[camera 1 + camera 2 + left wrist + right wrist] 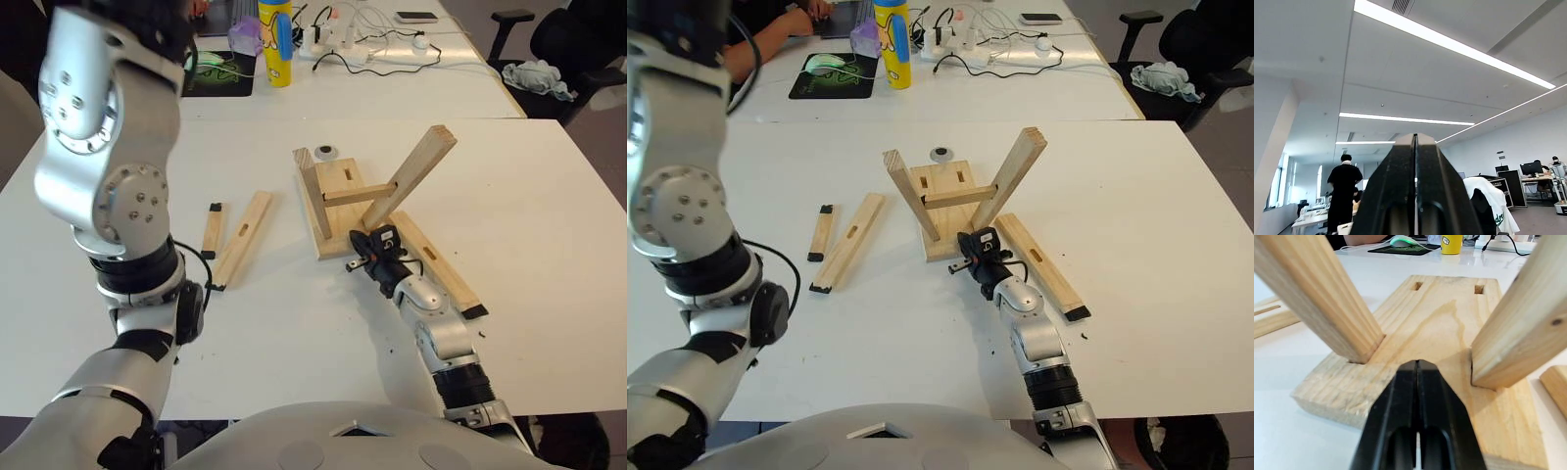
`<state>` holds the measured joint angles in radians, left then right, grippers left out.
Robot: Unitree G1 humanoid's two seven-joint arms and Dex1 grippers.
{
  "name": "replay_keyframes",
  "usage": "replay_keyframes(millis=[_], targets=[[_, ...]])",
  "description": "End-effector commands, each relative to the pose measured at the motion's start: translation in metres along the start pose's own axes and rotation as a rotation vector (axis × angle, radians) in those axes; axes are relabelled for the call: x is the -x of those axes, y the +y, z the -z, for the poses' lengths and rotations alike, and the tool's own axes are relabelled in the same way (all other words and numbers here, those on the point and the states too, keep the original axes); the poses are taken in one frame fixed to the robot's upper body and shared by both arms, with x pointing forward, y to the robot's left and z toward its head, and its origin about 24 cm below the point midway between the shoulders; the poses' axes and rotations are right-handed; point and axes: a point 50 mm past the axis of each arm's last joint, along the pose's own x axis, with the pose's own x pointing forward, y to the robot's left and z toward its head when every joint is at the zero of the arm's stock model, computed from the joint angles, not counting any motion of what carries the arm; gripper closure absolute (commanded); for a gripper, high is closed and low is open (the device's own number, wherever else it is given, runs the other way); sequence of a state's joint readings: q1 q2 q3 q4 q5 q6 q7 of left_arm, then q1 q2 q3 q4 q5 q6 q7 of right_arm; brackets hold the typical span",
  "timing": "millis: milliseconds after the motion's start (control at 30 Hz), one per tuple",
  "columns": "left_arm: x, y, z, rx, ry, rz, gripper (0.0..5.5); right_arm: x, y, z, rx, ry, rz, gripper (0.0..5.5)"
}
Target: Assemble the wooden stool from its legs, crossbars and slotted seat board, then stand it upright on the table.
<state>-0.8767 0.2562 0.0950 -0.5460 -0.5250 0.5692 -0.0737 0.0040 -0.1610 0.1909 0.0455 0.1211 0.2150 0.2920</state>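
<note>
Seat board [945, 181]: laid flat near the middle of the table [1136, 215], slotted face up. Two slots at its far end are open.
Fitted legs: a left leg [911, 194] and a right leg [1011, 176] are set in the near slots. They splay apart upward and are joined by a crossbar [960, 198].
Loose parts: the right loose leg [1038, 262] lies just beside the board. The left loose leg [847, 243] and a short bar [821, 233] lie side by side, well apart from it.
Right tool [1417, 364]: clenched on nothing, its tip held at the near edge of the board between the two fitted legs. Contact with the wood cannot be told.
Left tool [1415, 142]: clenched and empty, raised high and pointed at the ceiling, well away from the parts.
Handling: the wood is judged light, stiff and dry, so a firm pinch should neither slip nor mark it. The joints appear to be push-fit only, so the half-built frame may be loosened if lifted by a leg top.
Where to take hold: a loose leg is best gripped across its narrow faces near mid-length, clear of the slot. The board is best steadied by its edge — low, close to the joints.
Stage: judged about half done — two legs are not yet fitted and the stool is not yet stood upright.
</note>
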Motion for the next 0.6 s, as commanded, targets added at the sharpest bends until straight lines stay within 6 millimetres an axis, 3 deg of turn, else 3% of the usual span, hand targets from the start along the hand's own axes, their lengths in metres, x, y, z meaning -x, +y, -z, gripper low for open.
replay_keyframes(millis=[33,67,133,200,367,600], targets=[[0.078,-0.039,0.134,0.162,0.846,0.093,5.49,0.020,0.010,0.064,-0.055,0.356,-0.021,5.50],[0.111,-0.056,0.157,0.152,1.084,0.217,5.49,0.019,0.010,0.063,-0.050,0.357,-0.029,5.50],[0.138,-0.055,0.172,0.087,1.228,0.207,5.49,0.018,0.011,0.060,-0.048,0.357,-0.039,5.50],[0.131,-0.048,0.172,0.034,1.175,0.163,5.49,0.017,0.012,0.058,-0.047,0.358,-0.048,5.50],[0.090,-0.024,0.157,-0.044,0.942,-0.008,5.49,0.017,0.013,0.057,-0.053,0.363,-0.047,5.50],[0.091,-0.006,0.158,-0.134,0.909,-0.113,5.49,0.011,0.016,0.045,-0.046,0.283,-0.072,5.50]])
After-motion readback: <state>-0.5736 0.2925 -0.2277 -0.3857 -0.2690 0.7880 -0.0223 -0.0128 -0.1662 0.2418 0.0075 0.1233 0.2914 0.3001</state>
